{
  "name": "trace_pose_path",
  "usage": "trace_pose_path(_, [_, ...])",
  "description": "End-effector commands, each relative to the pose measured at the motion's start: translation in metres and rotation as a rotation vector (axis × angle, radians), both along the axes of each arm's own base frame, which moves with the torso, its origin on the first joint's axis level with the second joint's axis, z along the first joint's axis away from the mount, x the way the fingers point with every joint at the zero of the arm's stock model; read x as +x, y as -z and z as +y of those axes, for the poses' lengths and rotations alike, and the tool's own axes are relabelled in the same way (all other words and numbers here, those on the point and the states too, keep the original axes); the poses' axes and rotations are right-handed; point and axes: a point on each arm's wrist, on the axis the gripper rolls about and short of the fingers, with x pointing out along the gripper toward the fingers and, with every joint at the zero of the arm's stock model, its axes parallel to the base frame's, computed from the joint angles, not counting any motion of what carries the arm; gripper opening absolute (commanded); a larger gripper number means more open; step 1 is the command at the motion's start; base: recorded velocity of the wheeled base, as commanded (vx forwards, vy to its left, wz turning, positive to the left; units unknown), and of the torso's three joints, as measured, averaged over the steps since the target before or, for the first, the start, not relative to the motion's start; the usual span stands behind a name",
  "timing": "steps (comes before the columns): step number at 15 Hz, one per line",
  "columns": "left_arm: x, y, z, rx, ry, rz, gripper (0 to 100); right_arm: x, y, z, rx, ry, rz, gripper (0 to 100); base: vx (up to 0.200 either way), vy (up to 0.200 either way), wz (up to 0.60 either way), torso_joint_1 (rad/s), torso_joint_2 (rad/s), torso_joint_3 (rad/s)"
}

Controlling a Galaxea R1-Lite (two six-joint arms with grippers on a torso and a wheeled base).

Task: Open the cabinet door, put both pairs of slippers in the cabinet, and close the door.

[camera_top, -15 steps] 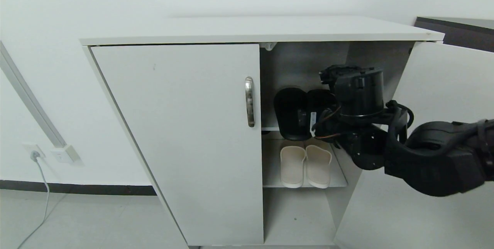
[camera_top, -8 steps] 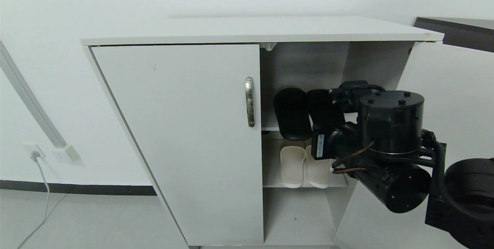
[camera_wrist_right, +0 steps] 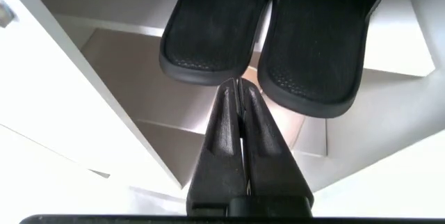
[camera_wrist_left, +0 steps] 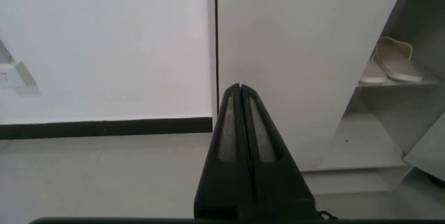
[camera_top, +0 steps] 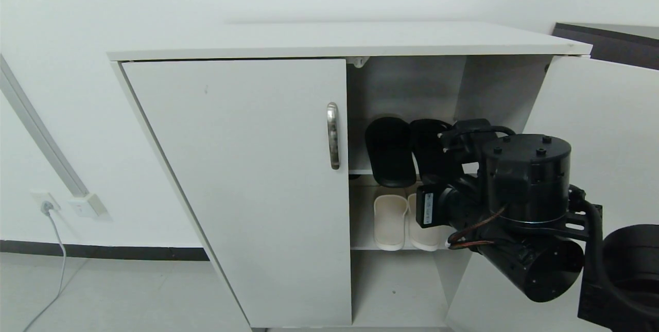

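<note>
Cabinet (camera_top: 350,38) plain white, handle (camera_top: 333,136) silver. Black slippers (camera_wrist_right: 215,36) w/ fine dotted texture at toe ends; cream slippers (camera_top: 389,221) plain. Wall (camera_top: 77,13) white, skirting (camera_top: 103,250) black, floor (camera_top: 128,296) lt grey. Left gripper (camera_wrist_left: 240,88) & right gripper (camera_wrist_right: 238,85) black.

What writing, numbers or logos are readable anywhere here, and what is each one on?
White label on the right arm: it carries print, but it is too small to read.
Cabinet, black slippers, white slippers, wall socket: no writing shows on any of them.
Nothing in these pictures can be read.
</note>
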Motion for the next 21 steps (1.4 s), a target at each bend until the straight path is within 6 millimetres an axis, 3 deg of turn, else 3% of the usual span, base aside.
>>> trace_pose_path(1, [0.000, 0.000, 0.000, 0.000, 0.000, 0.000, 0, 0.000, 0.003, 0.001, -0.008, -0.001, 0.006, 0, 0.000, 0.000, 0.00, 0.000, 0.00, 0.000])
trace_pose_path(6, [0.000, 0.000, 0.000, 0.000, -0.001, 0.000, 0, -0.001, 0.008, -0.001, -0.025, -0.001, 0.019, 0, 0.000, 0.000, 0.00, 0.000, 0.00, 0.000])
trace_pose_path(21, [0.000, 0.000, 0.000, 0.000, -0.001, 0.000, 0, -0.004, 0.018, -0.005, -0.060, -0.001, 0.042, 0, -0.200, 0.000, 0.00, 0.004, 0.00, 0.001])
